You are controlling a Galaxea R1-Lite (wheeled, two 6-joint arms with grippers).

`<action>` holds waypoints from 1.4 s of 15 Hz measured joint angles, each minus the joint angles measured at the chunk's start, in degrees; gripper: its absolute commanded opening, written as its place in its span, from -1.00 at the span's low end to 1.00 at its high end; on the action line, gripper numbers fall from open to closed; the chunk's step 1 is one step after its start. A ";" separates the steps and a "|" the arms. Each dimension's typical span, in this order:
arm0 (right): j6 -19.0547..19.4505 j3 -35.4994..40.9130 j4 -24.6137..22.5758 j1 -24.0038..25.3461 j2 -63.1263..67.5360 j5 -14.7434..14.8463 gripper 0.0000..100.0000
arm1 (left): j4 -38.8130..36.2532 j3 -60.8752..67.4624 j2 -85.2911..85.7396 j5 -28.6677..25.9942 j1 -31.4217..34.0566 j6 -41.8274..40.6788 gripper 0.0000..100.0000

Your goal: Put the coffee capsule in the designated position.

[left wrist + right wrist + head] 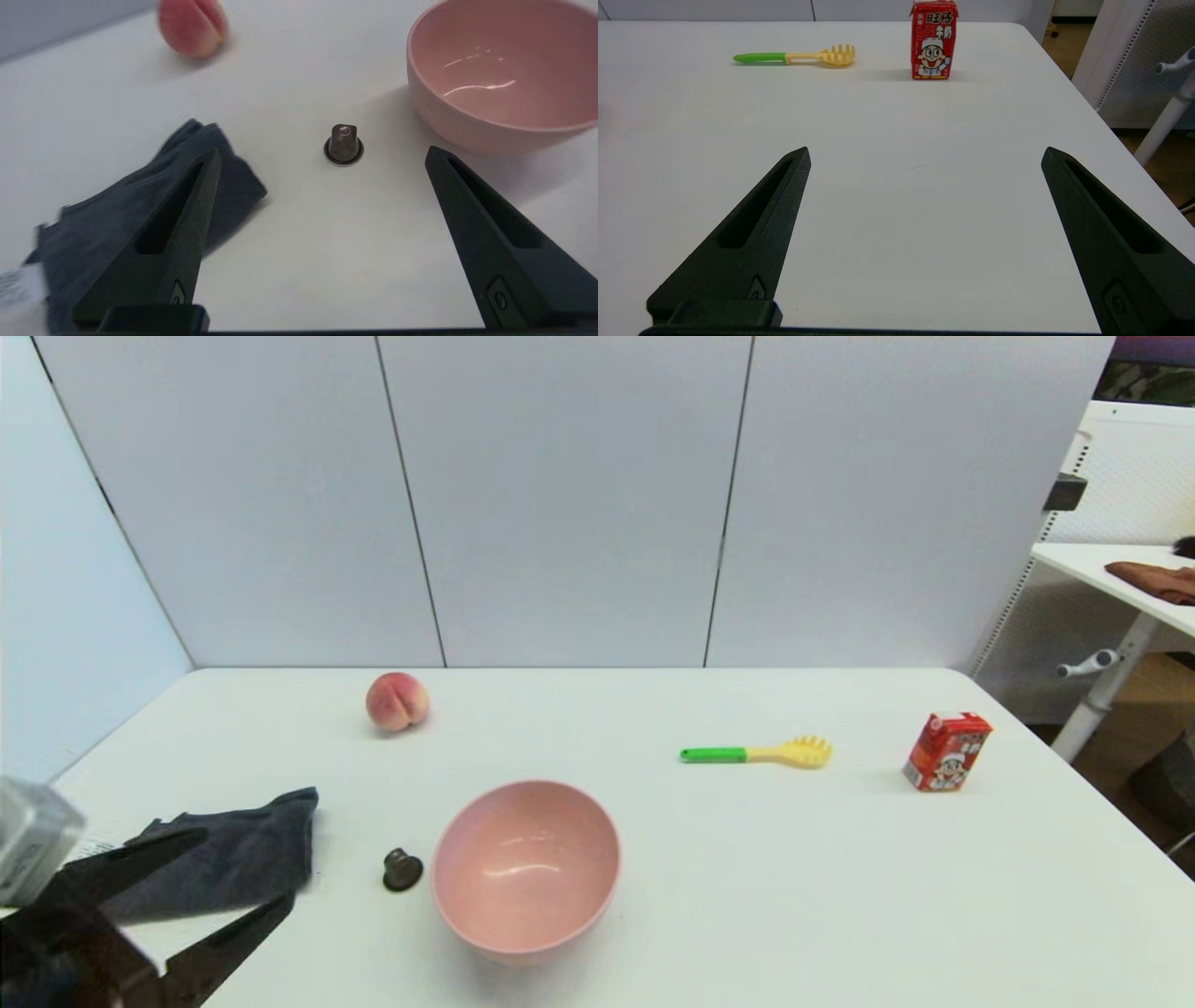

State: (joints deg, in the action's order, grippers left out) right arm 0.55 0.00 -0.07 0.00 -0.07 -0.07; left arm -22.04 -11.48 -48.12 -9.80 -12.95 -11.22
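Observation:
The coffee capsule (402, 870) (344, 145) is small and dark grey-brown, standing on its flared rim on the white table, just left of the pink bowl (526, 865) (495, 70). My left gripper (247, 868) (322, 156) is open at the near left, above the dark cloth, its tips a short way short of the capsule, nothing between them. The right gripper (924, 154) is open over bare table on the right side and does not show in the head view.
A dark grey cloth (224, 854) (140, 205) lies under the left fingers. A peach (397, 701) (192, 25) sits at the back left. A green-handled yellow pasta spoon (758, 752) (796, 56) and a red milk carton (946, 751) (934, 39) lie to the right.

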 measured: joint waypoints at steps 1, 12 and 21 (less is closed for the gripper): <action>0.00 0.00 0.05 -0.02 0.00 0.00 1.00 | -0.37 2.34 5.58 0.00 1.07 -0.18 1.00; -0.09 0.00 0.00 0.00 0.00 0.07 1.00 | 22.02 11.33 46.74 7.08 13.00 2.62 1.00; -1.45 0.00 -0.04 0.00 0.00 0.18 1.00 | 22.02 11.48 48.23 9.80 13.19 11.29 1.00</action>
State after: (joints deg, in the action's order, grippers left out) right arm -0.90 0.00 -0.11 0.00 -0.07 0.11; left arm -0.02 0.00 0.11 0.00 0.24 0.07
